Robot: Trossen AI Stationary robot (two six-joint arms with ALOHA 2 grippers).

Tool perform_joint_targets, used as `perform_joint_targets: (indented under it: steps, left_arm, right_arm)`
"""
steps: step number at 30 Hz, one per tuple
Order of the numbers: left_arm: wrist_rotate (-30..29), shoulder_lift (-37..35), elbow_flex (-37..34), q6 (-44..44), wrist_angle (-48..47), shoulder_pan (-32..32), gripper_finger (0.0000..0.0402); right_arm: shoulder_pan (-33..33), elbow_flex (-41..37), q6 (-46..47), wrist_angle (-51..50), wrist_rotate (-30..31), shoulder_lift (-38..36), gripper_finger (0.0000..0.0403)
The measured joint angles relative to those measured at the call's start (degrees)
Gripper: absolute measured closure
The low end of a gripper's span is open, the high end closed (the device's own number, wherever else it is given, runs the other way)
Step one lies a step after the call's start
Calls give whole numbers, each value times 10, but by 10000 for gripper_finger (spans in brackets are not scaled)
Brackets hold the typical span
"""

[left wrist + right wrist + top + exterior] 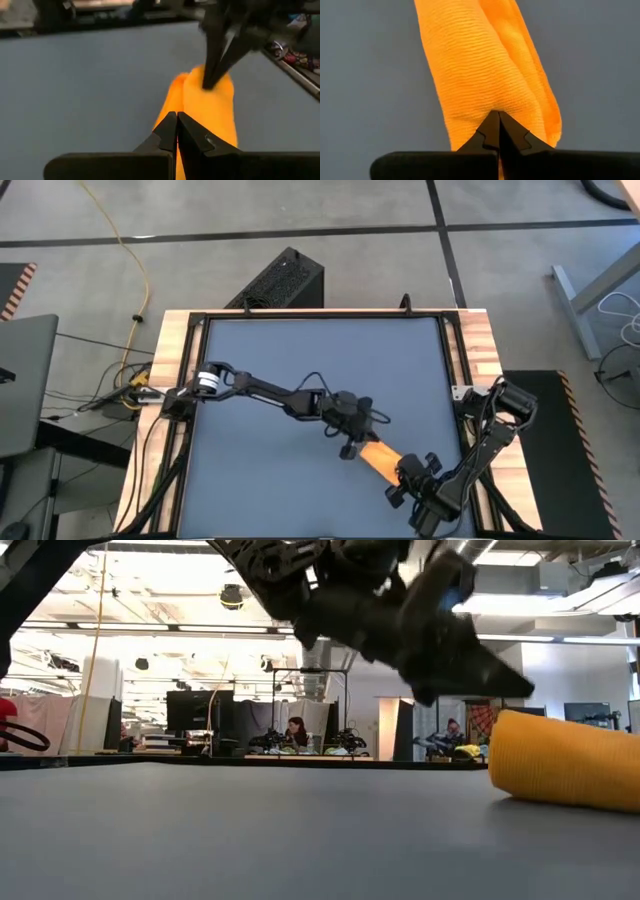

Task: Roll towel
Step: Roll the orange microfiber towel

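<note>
Both jaws are standing closed as we are pressing right gripper against the towel, probably keeping its roll tight.

Two dark jointed arms trailing thin black cables.

Black vented box beyond table's far edge, yellow cable on floor, laptop at left
</note>
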Motion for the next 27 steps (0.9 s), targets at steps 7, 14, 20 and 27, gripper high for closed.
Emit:
perform_joint_targets:
  steps: [7, 14, 20, 27]
  left_arm:
    - [37, -12, 0, 5, 29, -15, 401]
    - [-52, 16, 0, 32, 48, -36, 401]
    - [-39, 44, 6, 13, 28, -21, 401]
    - [-21, 68, 11, -5, 44, -15, 401]
  right_arm:
    - [1, -31, 4, 35, -5, -1, 386]
    - [0, -38, 2, 37, -3, -1, 386]
    - [0, -37, 2, 38, 0, -1, 386]
    - [0, -35, -1, 23, 2, -2, 381]
